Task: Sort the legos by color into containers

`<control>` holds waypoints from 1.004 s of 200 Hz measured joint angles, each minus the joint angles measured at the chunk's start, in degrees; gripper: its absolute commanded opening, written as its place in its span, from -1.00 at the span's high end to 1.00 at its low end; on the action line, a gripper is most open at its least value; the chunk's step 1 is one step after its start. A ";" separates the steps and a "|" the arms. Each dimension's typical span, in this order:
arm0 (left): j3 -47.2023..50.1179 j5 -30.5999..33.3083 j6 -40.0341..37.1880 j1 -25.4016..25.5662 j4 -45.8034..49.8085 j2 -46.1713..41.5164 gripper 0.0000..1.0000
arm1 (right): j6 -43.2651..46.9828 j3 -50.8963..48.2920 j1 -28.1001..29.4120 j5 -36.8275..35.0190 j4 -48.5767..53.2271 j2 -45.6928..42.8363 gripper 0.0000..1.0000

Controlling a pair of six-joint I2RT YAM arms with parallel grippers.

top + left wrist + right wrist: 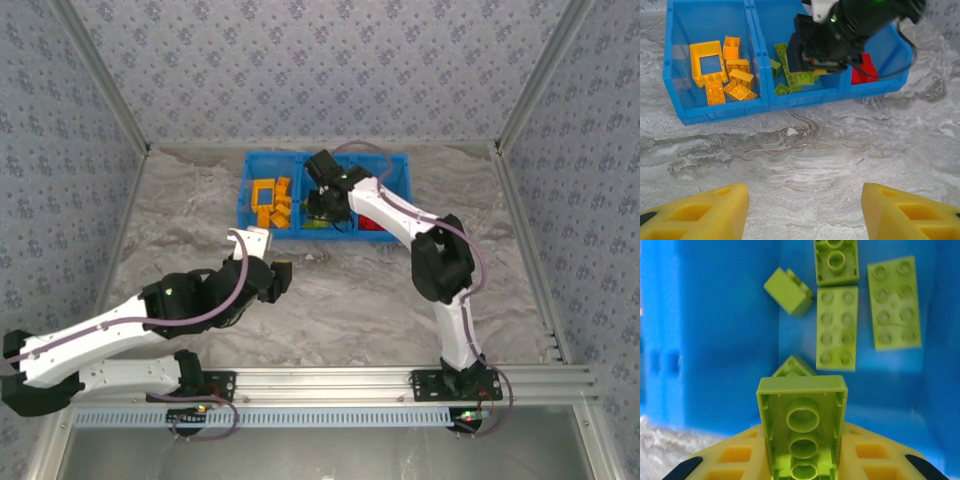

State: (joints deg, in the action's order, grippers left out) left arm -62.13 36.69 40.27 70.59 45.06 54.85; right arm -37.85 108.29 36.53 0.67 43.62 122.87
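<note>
**Left gripper (pixel 805 217) wide and empty; right gripper (pixel 802 450) loaded over the bin**

Closest to your left wrist camera, the two yellow fingers (pixel 715 215) stand far apart with nothing between them. They are above the bare marbled table (pixel 805 150), near the front wall of the blue bin (pixel 715 116) but not touching it. Read the bin from left to right. Its left compartment holds the orange legos (pixel 722 70), one of them an open square frame. Its middle compartment holds the lime green legos (pixel 790 77), and its right compartment holds the red legos (pixel 865 70). Your right gripper hangs over the middle compartment, closed on a lime brick (pixel 802 420) whose hollow underside faces the wrist camera. Beneath it, several lime green legos lie on the blue floor, two flat ones side by side.
</note>
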 measured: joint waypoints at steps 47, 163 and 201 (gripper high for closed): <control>0.00 -0.68 -0.15 -1.14 -0.17 0.98 -0.23 | 1.36 6.27 -2.82 5.16 0.90 7.63 0.31; 0.02 -1.22 1.11 -1.29 0.31 0.96 -0.24 | 2.32 5.88 -2.03 4.48 2.03 5.11 -0.23; 0.00 -1.53 2.69 -3.19 2.14 0.96 -0.24 | 2.34 -6.25 -1.38 -1.20 -1.46 -11.69 -0.33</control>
State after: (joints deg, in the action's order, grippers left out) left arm -62.13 35.16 42.96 67.40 47.20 55.81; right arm -35.51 102.04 35.16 -0.54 42.15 111.18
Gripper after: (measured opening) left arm 0.620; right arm 0.644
